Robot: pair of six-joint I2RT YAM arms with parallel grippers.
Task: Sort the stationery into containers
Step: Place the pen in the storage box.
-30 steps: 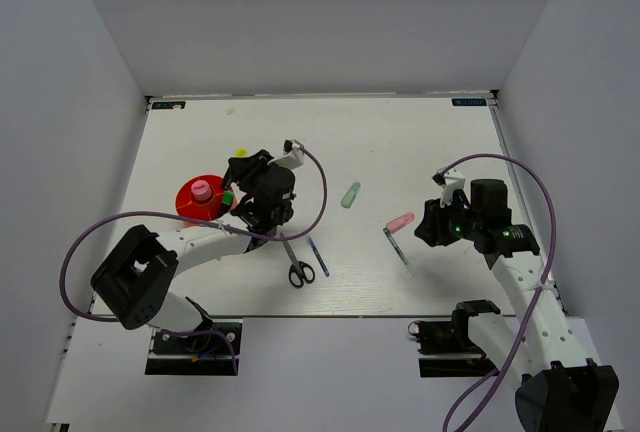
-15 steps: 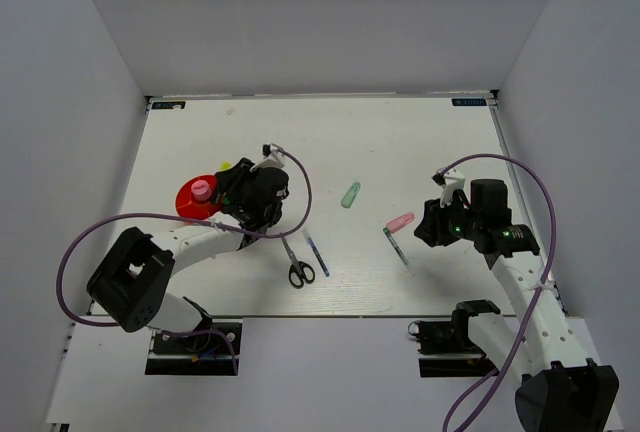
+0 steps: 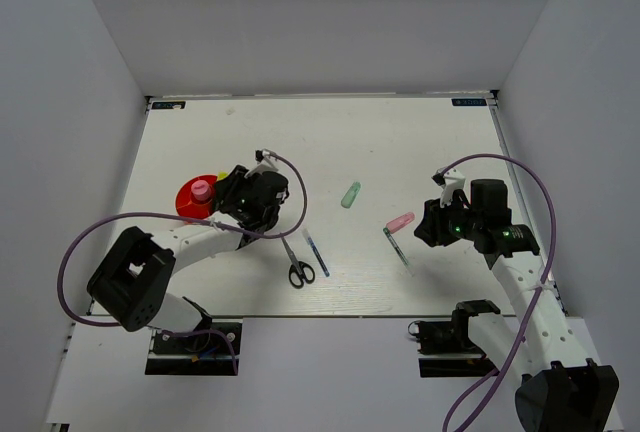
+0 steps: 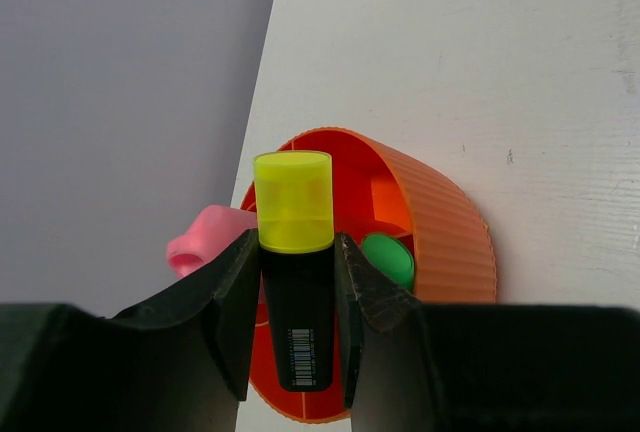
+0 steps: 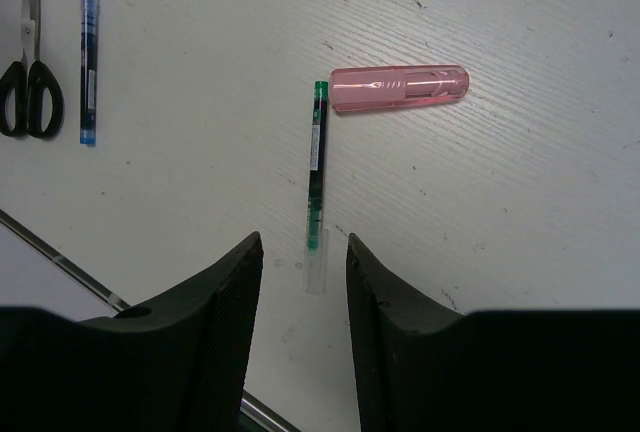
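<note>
Cup: you have one red-orange cup [image 4: 452, 224] with a ribbed wall and dividers inside.
Left gripper [image 4: 295, 247]: clamped on one black marker with a yellow cap [image 4: 295, 297], held right over the cup's mouth.
Inside the cup: one green cap [image 4: 388, 260] and one pink highlighter top [image 4: 204, 242] at its rim.
Loose on the table [image 3: 420, 142]: five pieces, all right of the cup. Nearest are one pair of black-handled scissors [image 5: 30, 67] and one blue pen [image 5: 90, 52]. Then come one pale green highlighter [image 3: 350, 195], one clear pen [image 5: 316, 177] and one pink highlighter [image 5: 400, 88].
Right gripper [image 5: 300, 244]: jaws apart and empty, over the clear pen, well apart from the cup.
In your way: from above, the left gripper's body covers the cup's right side.
</note>
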